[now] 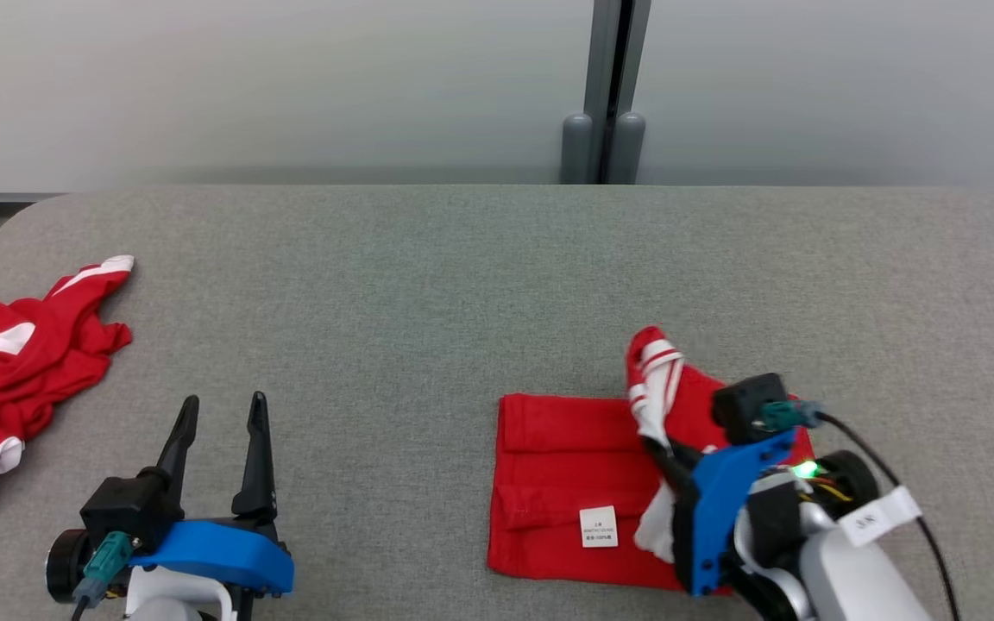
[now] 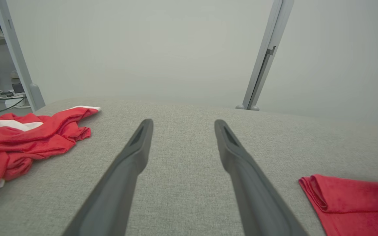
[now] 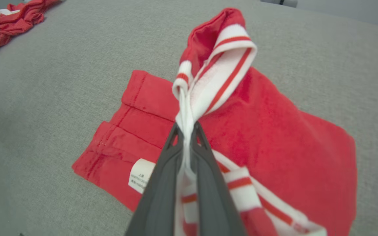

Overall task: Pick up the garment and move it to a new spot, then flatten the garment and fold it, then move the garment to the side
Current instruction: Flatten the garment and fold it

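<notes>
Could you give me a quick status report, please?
Left gripper open, idle. Right gripper shut on striped trim of garment. Crumpled second garment far left, not obstructing.

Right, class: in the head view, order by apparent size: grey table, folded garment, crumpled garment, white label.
1. grey table
2. folded garment and crumpled garment: similar, both partly hidden, unranked
3. white label

Open across the table (image 1: 428, 285) from 10 to 2 o'clock and down the middle to 6. Blocked at 9 by a crumpled red heap (image 1: 22, 371), at 7 by the left gripper (image 1: 223, 399), at 4 by the folded garment (image 1: 557, 466) and the right gripper (image 1: 659, 447) over it.
</notes>
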Robot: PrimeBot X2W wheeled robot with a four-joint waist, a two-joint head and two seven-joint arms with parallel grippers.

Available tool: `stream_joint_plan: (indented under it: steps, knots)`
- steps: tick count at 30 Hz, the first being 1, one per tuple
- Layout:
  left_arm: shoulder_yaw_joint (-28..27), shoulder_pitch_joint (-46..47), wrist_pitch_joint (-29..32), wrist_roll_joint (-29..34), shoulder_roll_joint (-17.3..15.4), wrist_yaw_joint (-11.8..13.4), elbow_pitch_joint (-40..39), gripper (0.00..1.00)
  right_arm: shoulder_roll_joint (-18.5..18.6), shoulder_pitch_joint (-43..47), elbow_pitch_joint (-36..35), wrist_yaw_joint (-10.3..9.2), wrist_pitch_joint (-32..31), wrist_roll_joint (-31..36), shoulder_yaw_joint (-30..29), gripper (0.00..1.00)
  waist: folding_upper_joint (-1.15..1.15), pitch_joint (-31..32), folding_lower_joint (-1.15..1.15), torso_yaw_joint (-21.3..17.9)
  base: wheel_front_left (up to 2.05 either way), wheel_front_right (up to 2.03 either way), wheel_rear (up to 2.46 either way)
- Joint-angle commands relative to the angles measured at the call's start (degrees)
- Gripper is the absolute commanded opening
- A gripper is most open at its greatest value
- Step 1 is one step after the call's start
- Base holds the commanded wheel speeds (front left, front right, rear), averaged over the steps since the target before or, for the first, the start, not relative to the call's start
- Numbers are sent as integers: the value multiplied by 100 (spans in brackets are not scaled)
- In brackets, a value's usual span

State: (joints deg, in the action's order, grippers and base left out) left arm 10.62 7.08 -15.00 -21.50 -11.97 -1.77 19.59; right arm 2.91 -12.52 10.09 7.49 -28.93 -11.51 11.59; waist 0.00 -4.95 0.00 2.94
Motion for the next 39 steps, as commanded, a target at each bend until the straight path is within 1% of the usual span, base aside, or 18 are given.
stream_joint_plan:
  steps: [1,5,11,12,15,16,17,18,20,23,27,29,32,39]
  knots:
    - [25,79,-25,51,21,-16,-5,100,5,-168,177,2,78,-103,175,0,0,-26,0,47,0,0,0]
    - [40,132,-25,54,40,-28,-1,100,6,-552,786,1,275,-353,658,0,0,-66,0,144,0,0,0]
    - [54,161,-25,68,57,-49,27,100,5,-1010,1509,2,609,-691,1071,0,0,-119,0,258,0,0,0]
    - [54,161,-25,68,57,-49,27,100,5,-1010,1509,2,609,-691,1071,0,0,-119,0,258,0,0,0]
    - [59,185,-25,73,63,-61,47,100,7,-1171,1820,2,710,-811,1258,0,0,-126,0,289,0,0,0]
    - [63,192,-25,71,66,-66,56,100,6,-1216,1901,2,732,-865,1322,16,0,-125,0,297,0,0,0]
    - [62,199,-25,72,68,-68,69,100,3,-1256,1957,2,783,-934,1384,84,0,-125,0,304,0,0,0]
    - [60,206,-25,72,69,-64,82,100,4,-1286,1999,2,844,-1021,1434,100,0,-124,0,308,0,0,0]
    - [51,217,-25,68,72,-83,104,100,4,-1320,2030,1,969,-1227,1533,100,0,-118,0,309,0,0,0]
    - [36,213,-25,74,82,-94,119,100,-1,-1377,1856,2,1251,-1765,1714,100,0,-104,0,292,0,0,0]
    - [-3,111,-25,80,77,-84,115,100,13,-1420,1564,1,1691,-2002,1670,100,0,-24,0,226,0,0,0]
    - [-22,60,-25,81,71,-81,116,100,12,-1336,1432,2,1903,-1885,1485,100,0,29,0,194,0,0,0]
    - [-60,1,-25,85,67,-77,96,100,11,-1074,1265,1,2131,-1509,1017,100,0,112,0,145,0,0,0]
    - [-155,-199,-25,85,56,-37,-11,100,14,-162,584,2,2412,-314,-526,100,0,237,0,26,0,0,0]
